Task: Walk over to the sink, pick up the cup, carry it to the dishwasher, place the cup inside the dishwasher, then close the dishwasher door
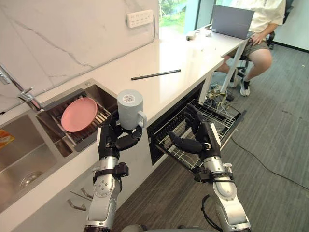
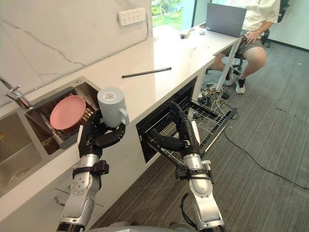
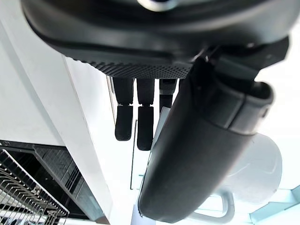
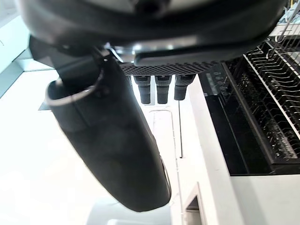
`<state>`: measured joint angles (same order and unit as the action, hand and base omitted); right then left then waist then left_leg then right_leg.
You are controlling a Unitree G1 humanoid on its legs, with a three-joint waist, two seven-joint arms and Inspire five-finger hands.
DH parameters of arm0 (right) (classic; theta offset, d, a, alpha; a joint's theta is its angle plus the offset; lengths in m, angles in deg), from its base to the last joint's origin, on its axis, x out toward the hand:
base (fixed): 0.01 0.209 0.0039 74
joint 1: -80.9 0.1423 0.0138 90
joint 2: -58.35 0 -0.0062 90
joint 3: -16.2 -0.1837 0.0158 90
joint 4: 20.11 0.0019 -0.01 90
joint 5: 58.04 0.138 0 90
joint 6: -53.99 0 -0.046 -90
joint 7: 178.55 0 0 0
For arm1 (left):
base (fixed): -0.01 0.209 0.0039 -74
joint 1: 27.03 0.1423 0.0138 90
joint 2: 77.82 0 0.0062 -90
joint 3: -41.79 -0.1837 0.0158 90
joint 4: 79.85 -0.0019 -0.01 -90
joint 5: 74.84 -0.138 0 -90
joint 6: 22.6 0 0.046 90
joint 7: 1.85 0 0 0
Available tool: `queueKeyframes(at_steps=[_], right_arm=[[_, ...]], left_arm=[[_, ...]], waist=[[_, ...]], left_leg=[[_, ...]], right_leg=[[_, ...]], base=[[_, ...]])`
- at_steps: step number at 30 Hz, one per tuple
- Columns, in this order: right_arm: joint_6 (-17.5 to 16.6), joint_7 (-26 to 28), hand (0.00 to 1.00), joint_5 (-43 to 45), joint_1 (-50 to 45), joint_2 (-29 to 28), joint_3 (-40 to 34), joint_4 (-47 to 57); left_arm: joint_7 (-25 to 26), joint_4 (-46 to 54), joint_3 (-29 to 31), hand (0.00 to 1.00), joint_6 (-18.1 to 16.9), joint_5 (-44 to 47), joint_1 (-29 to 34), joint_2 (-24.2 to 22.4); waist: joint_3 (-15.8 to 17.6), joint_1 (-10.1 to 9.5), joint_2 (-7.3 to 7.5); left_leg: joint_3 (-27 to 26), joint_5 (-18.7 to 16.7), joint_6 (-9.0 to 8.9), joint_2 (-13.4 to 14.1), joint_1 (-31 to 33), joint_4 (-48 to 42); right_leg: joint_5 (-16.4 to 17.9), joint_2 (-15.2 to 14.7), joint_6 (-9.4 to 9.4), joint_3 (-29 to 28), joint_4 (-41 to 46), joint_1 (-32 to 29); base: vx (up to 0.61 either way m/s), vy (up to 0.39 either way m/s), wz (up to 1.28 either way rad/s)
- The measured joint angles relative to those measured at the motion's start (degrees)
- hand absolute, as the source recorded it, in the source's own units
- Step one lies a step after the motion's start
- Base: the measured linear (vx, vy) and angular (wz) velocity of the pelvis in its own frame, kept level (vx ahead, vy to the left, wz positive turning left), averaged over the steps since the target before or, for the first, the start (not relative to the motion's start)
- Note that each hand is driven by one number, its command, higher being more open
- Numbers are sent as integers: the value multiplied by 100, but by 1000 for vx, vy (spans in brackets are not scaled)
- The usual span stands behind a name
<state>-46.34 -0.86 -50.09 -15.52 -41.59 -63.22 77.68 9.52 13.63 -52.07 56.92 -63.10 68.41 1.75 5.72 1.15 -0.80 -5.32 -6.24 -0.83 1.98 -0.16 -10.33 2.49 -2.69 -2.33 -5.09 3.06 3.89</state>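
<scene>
A pale grey cup (image 1: 130, 108) with a handle is held upside down in my left hand (image 1: 116, 137), fingers and thumb curled round it, just above the counter's front edge. In the left wrist view the cup (image 3: 255, 176) shows past the thumb. The dishwasher (image 1: 176, 123) under the counter is open, with its wire rack (image 1: 212, 125) pulled out over the lowered door. My right hand (image 1: 200, 135) hovers over that rack with relaxed fingers, holding nothing. The cup is left of the dishwasher opening.
A pink plate (image 1: 78, 114) leans in a drying rack in the steel sink (image 1: 24, 164). A dark rod (image 1: 155, 74) lies on the white counter. A person (image 1: 256, 29) sits at the far end by a laptop (image 1: 231, 20). Cables lie on the floor under the desk.
</scene>
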Motion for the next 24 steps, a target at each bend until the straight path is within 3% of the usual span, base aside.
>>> queueKeyframes(at_steps=[7, 24], right_arm=[[-7, 91, 90, 358, 105, 52, 230, 224], [-25, -43, 90, 370, 390, 42, 772, 207]], left_arm=[[0, -256, -113, 30, 1, 1, -140, 12], [-216, -368, -1308, 30, 3, 9, -171, -15]], waist=[[-41, -2, 61], [-301, -20, 122]], left_leg=[[-45, 124, 39, -51, -84, 252], [60, 771, 134, -272, -378, 1276]], right_leg=[[-77, -43, -69, -78, -55, -17], [-154, -220, -173, 42, -139, -105]], base=[[-29, 5, -4], [-15, 4, 4]])
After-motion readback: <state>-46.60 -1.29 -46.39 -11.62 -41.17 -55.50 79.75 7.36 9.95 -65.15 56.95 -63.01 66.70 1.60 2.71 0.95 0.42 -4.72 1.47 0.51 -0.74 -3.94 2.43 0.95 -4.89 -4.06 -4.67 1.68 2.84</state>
